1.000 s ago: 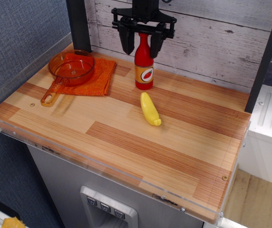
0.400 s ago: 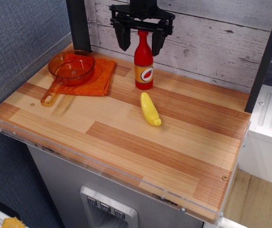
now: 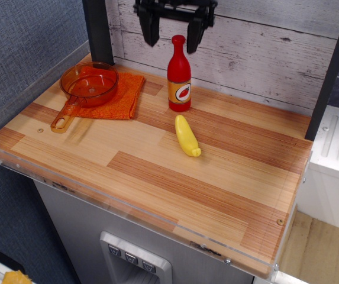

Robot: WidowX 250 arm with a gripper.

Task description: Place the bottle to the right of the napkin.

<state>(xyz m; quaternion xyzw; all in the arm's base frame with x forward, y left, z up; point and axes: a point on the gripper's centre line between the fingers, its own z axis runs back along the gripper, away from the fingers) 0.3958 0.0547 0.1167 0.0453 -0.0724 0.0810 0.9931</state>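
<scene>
The red bottle (image 3: 179, 74) with an orange-yellow label stands upright on the wooden table, to the right of the orange napkin (image 3: 117, 94) and apart from it. The napkin lies at the back left, partly under a glass pan. My gripper (image 3: 173, 40) is open and empty, right above the bottle's cap, its black fingers (image 3: 149, 26) clear of the bottle on both sides.
A transparent orange glass pan (image 3: 87, 86) with a handle rests on the napkin. A yellow banana toy (image 3: 187, 136) lies in front of the bottle. A white plank wall stands behind, a dark post (image 3: 98, 29) at the back left, a clear rim around the table.
My open gripper has risen from around the bottle's neck to above its cap. The bottle stays standing where it was.
</scene>
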